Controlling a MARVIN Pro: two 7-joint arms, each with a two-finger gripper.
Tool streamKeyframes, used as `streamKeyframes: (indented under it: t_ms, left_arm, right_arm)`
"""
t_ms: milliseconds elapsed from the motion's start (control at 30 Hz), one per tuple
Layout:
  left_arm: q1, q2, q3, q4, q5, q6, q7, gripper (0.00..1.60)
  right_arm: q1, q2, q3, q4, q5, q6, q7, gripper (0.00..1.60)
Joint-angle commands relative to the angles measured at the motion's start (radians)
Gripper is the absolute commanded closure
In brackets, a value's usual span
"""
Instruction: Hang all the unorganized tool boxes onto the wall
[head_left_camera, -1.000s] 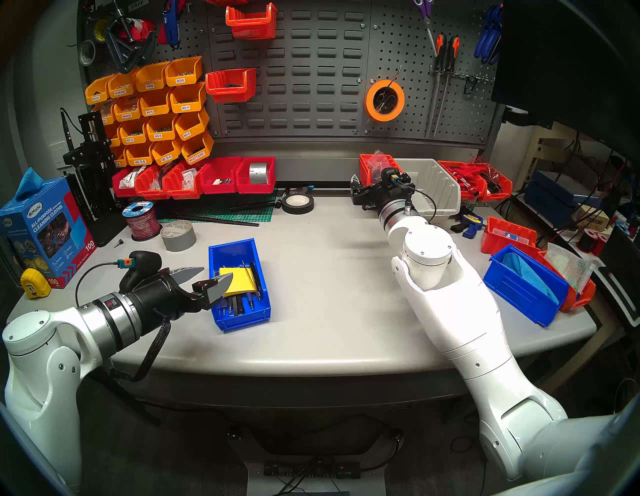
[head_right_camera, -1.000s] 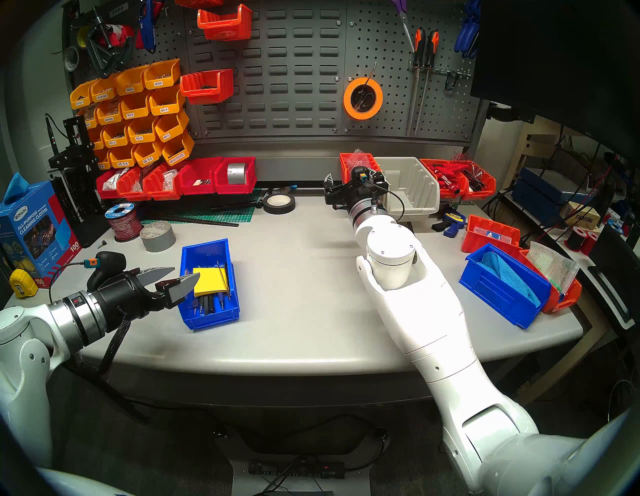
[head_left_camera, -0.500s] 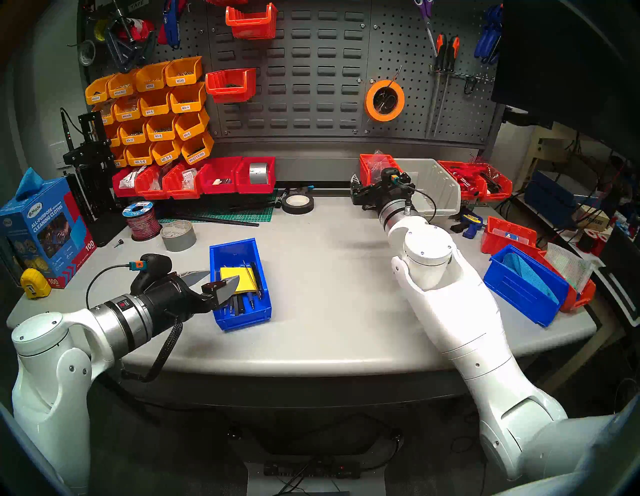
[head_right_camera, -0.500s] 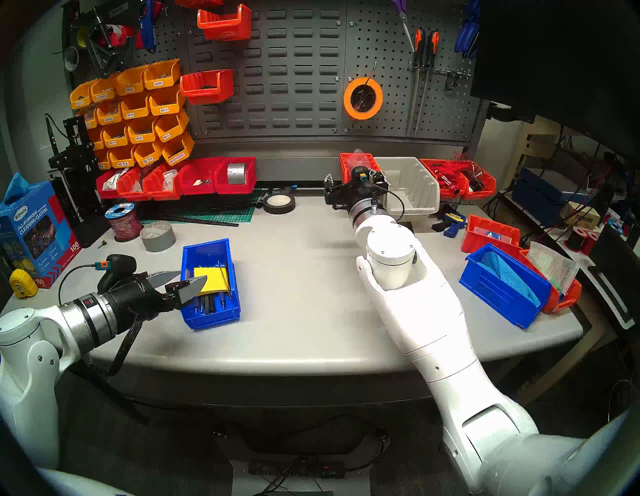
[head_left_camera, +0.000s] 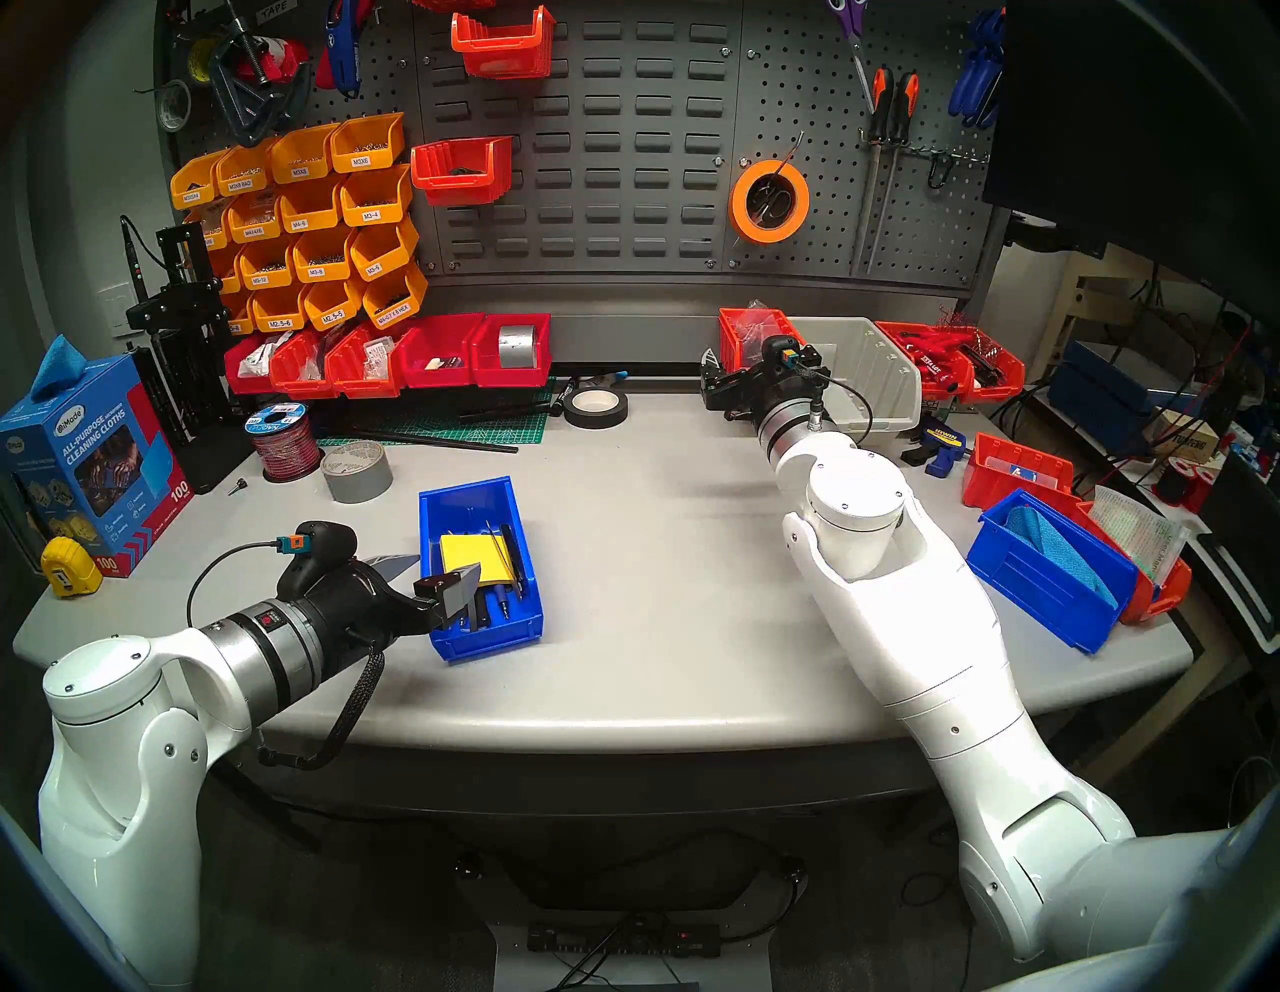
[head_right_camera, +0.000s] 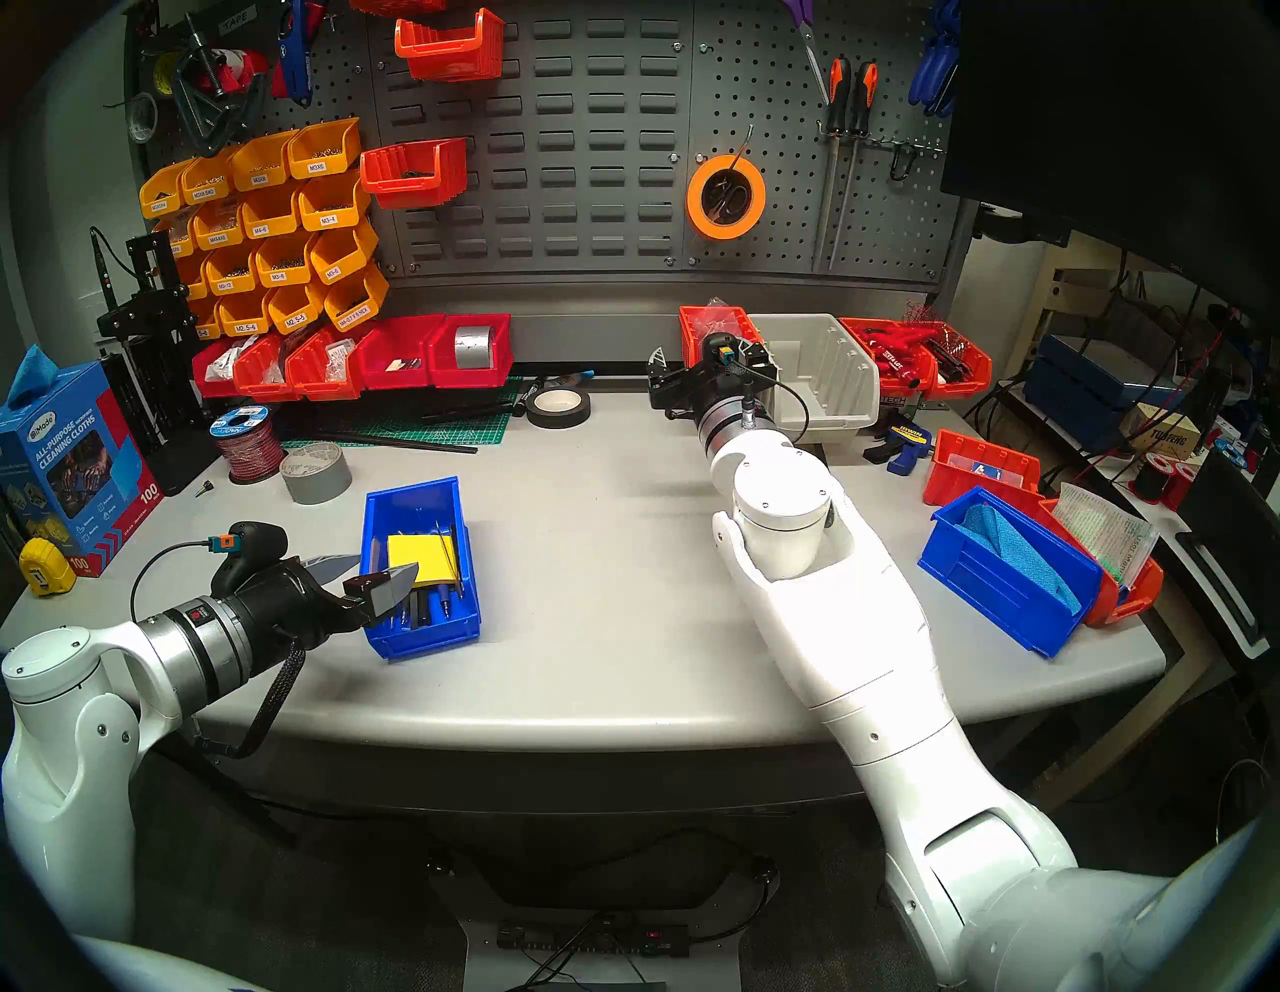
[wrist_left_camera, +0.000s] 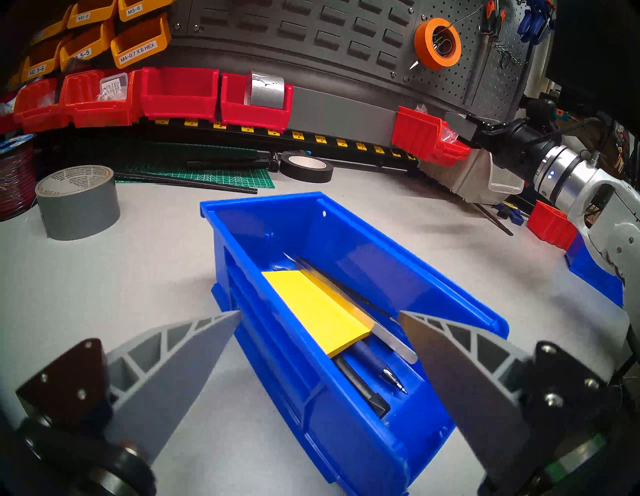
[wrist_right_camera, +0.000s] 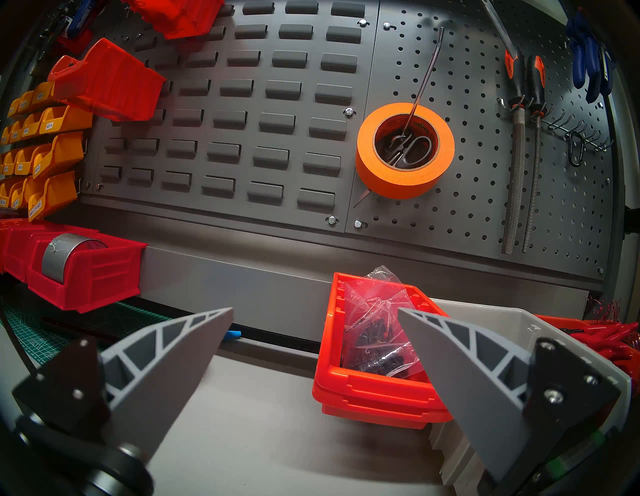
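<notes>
You are looking at a workshop: a grey workbench (head_left_camera: 623, 693) backed by a louvred tool wall (head_left_camera: 623, 138), labelled yellow parts bins (head_left_camera: 305, 228) at far left, files (head_left_camera: 883, 166) and orange tape (head_left_camera: 769, 201) hung at far right, a cutting mat (head_left_camera: 485, 429).

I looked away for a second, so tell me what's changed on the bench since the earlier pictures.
The left hand has moved right and lower, closing in on the near end of the blue bin with its jaws open, one finger now over the bin's inside. Nothing was gripped or released. The bin and the right hand stayed put.
</notes>
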Motion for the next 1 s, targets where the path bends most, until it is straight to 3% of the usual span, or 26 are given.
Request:
streamKeyframes:
  t_ms: [0, 233, 267, 467, 800, 967]
  left_arm:
    - [0.037, -0.024, 0.041, -0.009, 0.041, -0.005, 0.045, 0.00]
    - [0.042, -0.081, 0.053, -0.009, 0.056, -0.018, 0.109, 0.00]
    - [0.040, -0.084, 0.052, -0.009, 0.054, -0.018, 0.113, 1.60]
    - [0.047, -0.091, 0.052, -0.009, 0.066, -0.067, 0.120, 1.60]
    - [0.044, -0.036, 0.057, -0.009, 0.124, -0.141, 0.094, 1.60]
    - [-0.006, 0.000, 0.052, -0.009, 0.142, -0.169, 0.069, 1.60]
  right_arm:
    - [0.007, -0.002, 0.000, -0.016, 0.000, -0.004, 0.002, 0.00]
    - [0.007, -0.001, 0.000, -0.016, 0.000, -0.004, 0.002, 0.00]
    - [0.007, -0.001, 0.000, -0.016, 0.000, -0.004, 0.002, 0.00]
    - [0.007, -0.001, 0.001, -0.017, 0.000, -0.004, 0.002, 0.00]
    - [0.007, -0.002, 0.000, -0.016, 0.000, -0.004, 0.002, 0.00]
    - [0.008, -0.002, 0.000, -0.015, 0.000, -0.004, 0.002, 0.00]
